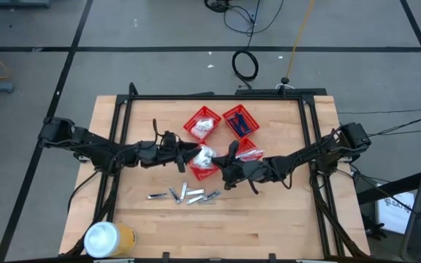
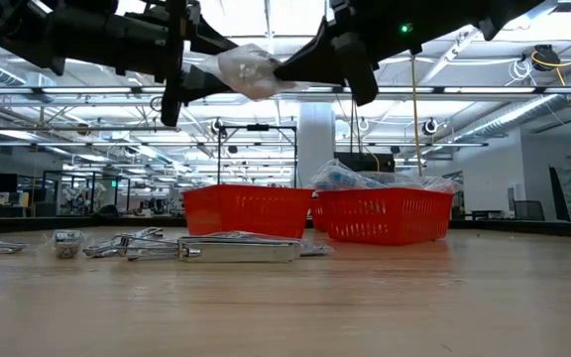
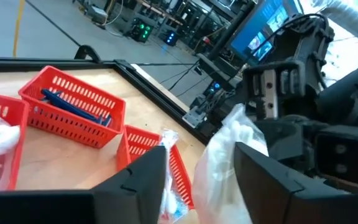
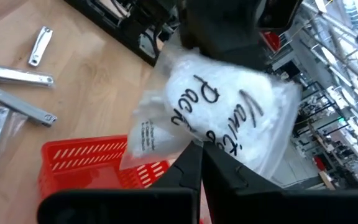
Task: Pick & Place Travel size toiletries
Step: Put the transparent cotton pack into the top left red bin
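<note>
A white sachet in clear wrap with dark print [image 1: 205, 155] [image 2: 249, 69] hangs high above the table between both grippers, over the red baskets. My left gripper [image 1: 193, 155] [image 3: 201, 180] comes from the table's left, and the sachet [image 3: 222, 158] fills only part of the gap between its fingers. My right gripper [image 1: 221, 158] [image 4: 199, 168] comes from the right, shut on the sachet [image 4: 222, 115]. Several silvery finger-sized items [image 1: 185, 195] [image 2: 236, 248] lie flat on the table nearer the front edge. My left gripper has the sachet's left end [image 3: 211, 171] between its two fingers, coming level from the table's left. The sachet is lifted clear of the table. My right gripper pinches the sachet's opposite edge [image 4: 194, 144] between its shut fingers, coming from the table's right. The wrap bulges out beyond the fingertips and nothing below bears it.
Several red mesh baskets stand mid-table: one with white sachets [image 1: 202, 124], one with dark blue razors [image 1: 240, 120] [image 3: 73, 115], one [image 1: 250, 150] and one below the grippers [image 1: 203, 172]. A yellow can with white lid [image 1: 108, 239] stands at the near left corner.
</note>
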You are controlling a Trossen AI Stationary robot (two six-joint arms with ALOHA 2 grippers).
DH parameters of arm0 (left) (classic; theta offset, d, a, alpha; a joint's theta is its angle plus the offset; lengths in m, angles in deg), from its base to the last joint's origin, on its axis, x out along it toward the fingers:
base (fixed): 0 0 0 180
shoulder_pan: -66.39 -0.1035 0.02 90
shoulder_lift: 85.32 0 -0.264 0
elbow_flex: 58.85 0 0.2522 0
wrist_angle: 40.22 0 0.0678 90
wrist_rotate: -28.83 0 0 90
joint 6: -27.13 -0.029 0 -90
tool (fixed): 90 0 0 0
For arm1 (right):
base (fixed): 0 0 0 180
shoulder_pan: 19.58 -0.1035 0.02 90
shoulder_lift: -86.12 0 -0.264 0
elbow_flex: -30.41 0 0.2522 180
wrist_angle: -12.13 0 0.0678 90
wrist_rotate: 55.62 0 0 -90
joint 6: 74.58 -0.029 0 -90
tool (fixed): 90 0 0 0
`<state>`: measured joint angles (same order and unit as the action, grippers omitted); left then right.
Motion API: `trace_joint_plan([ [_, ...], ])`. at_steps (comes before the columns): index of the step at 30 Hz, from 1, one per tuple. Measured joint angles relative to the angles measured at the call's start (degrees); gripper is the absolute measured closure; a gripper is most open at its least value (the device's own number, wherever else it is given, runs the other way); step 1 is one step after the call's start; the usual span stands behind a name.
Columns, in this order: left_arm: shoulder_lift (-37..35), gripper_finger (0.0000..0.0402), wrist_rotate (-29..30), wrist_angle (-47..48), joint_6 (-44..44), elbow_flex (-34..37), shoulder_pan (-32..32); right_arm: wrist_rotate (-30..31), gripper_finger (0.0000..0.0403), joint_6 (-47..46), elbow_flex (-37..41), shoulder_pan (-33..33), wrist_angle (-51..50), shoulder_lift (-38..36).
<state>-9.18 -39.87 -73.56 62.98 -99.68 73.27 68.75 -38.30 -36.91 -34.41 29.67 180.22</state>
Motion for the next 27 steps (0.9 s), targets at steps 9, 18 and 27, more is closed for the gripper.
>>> trace_joint_plan([
  [9, 0.0, 0.0112, -0.62, -0.2, 0.33, 0.02, -2.45, 0.04, 0.0403, -1.1, 0.0, -1.09, -0.9, 0.0],
  [18, -1.25, 0.0083, -2.39, -2.38, 1.05, 0.11, -3.87, 0.02, 0.0403, -0.33, 0.0, -2.17, -0.23, 0.0],
  [27, -1.16, 0.0104, -7.81, -2.31, 2.98, 0.09, -3.31, 3.02, 0.0403, 4.04, 0.0, -2.17, 3.32, 0.0],
])
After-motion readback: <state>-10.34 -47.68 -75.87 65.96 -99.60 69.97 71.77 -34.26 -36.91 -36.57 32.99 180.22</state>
